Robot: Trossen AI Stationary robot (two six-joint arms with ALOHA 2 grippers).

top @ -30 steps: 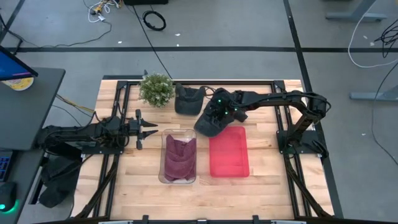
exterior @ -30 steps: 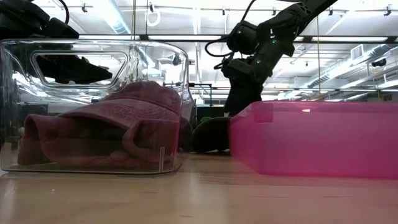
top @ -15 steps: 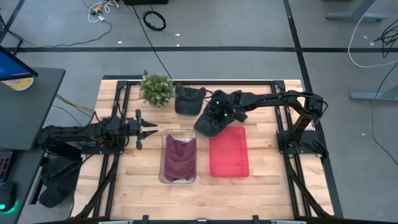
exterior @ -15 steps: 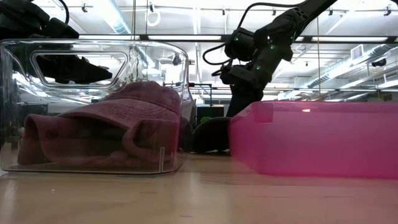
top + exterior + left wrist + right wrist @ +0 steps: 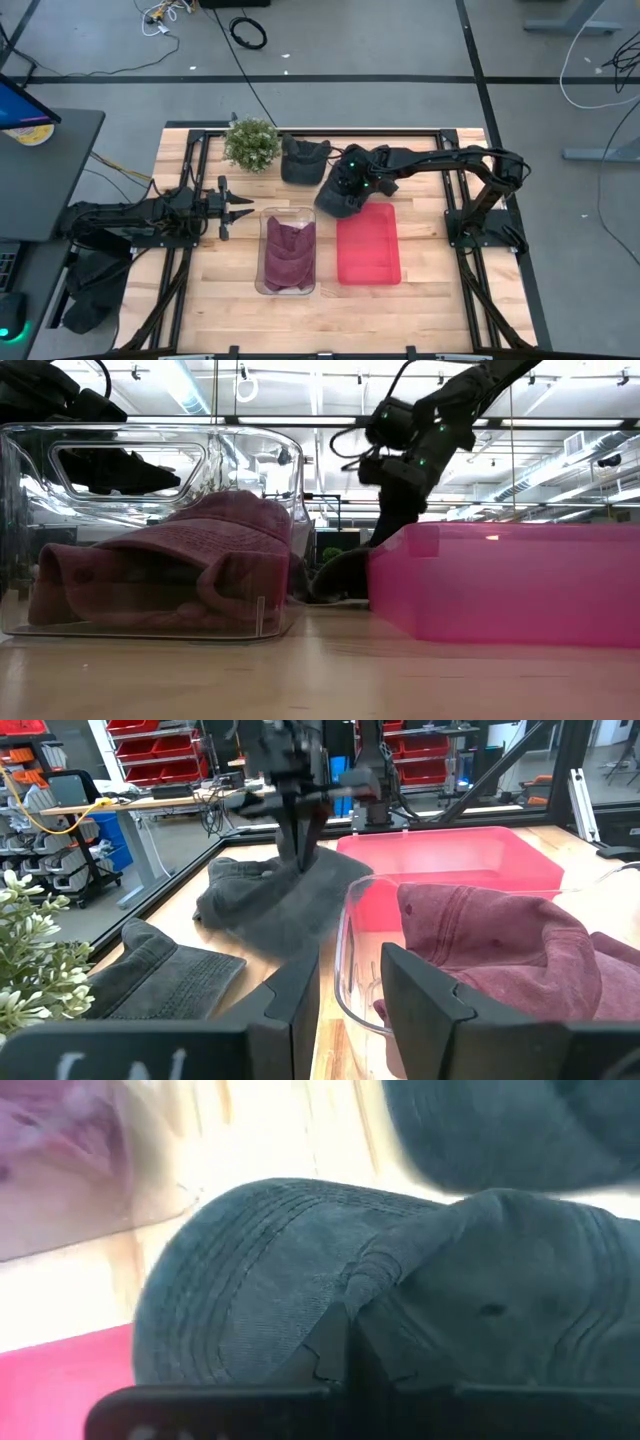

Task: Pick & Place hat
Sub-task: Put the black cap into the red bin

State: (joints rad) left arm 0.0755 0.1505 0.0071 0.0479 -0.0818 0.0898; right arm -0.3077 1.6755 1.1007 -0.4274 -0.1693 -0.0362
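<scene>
The right arm reaches across the table's far side, its right gripper [image 5: 350, 182] pointing down, fingers pinched tight on the crown fabric of a dark grey hat [image 5: 338, 198] beside the pink tray [image 5: 368, 245]. The left gripper [image 5: 238, 209] waits level near the clear bin [image 5: 288, 252], fingers parted, holding nothing.

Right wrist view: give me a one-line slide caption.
Right gripper shut on the crown fabric of a dark grey hat, beside the pink bin.
</scene>
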